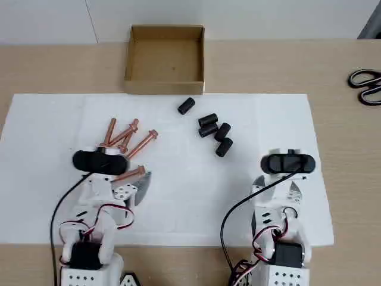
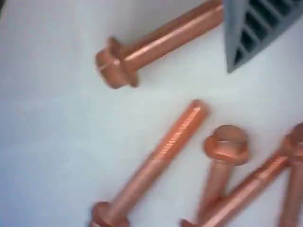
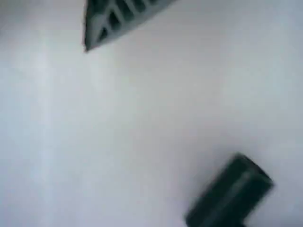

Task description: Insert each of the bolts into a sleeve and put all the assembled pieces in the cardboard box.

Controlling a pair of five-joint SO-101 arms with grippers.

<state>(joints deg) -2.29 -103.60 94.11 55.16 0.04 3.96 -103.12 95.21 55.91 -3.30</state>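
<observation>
On white paper (image 1: 178, 202), copper-coloured flanged bolts (image 1: 141, 145) lie.

Bright, even light from above. The white sheet (image 1: 178, 208) nearly glows, no harsh glare. Bolts (image 2: 161, 40) catch shiny streaks, sleeves (image 1: 223, 147) throw faint short shadows, and the cardboard box (image 1: 165, 88) floor's slightly shaded.

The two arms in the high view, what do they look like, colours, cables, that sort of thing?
The left arm and right arm are white plastic with black motor blocks. Each has a black oval wrist camera housing, a black cable trailing from it, and looped red and white wires. The left gripper and right gripper are grey and slotted.
</observation>
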